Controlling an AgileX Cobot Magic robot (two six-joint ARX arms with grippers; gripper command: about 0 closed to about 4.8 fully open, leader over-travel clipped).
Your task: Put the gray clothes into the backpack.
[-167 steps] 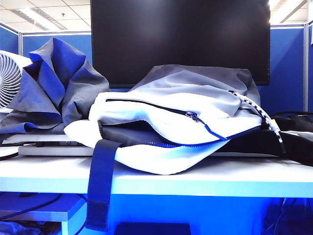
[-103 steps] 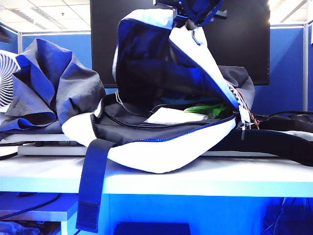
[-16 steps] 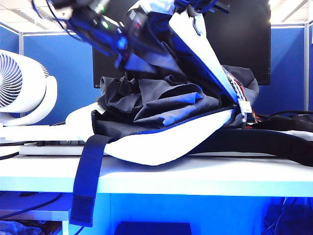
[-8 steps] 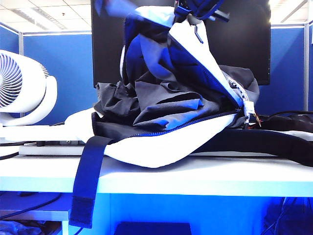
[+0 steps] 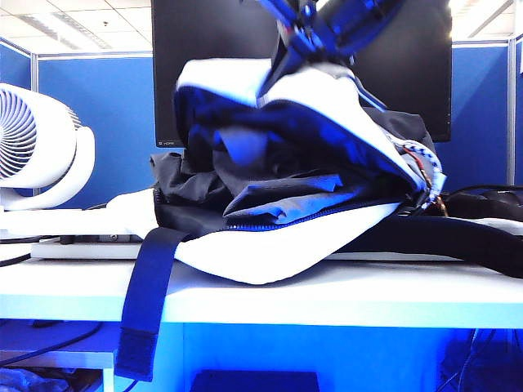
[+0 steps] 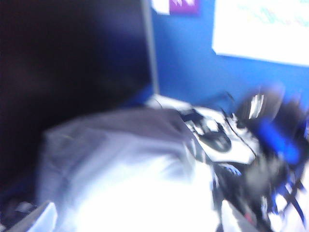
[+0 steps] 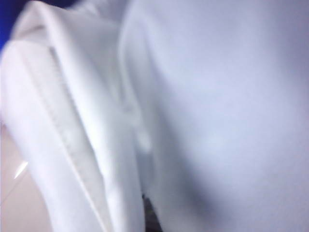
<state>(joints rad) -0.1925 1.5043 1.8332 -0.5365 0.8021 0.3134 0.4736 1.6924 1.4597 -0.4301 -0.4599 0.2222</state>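
The white backpack (image 5: 270,253) lies on its side on the table, mouth toward the camera. The gray clothes (image 5: 278,184) sit crumpled inside the mouth, partly under the flap (image 5: 327,98). My right gripper (image 5: 298,45) is above, shut on the flap's top edge. The right wrist view is filled by that white fabric (image 7: 217,121), with the right gripper (image 7: 149,215) showing only as a dark tip. In the blurred left wrist view, my left gripper (image 6: 135,220) is open and empty above the backpack (image 6: 145,193). The left arm does not show in the exterior view.
A white round fan (image 5: 41,147) stands at the left and a dark monitor (image 5: 221,65) behind. A navy strap (image 5: 147,302) hangs over the table's front edge (image 5: 343,306). Black straps and cables (image 5: 490,216) lie at the right.
The raised flap has come down and now hangs low over the gray clothes. The left arm, which was over the backpack's mouth a second ago, has pulled back out of the exterior view.
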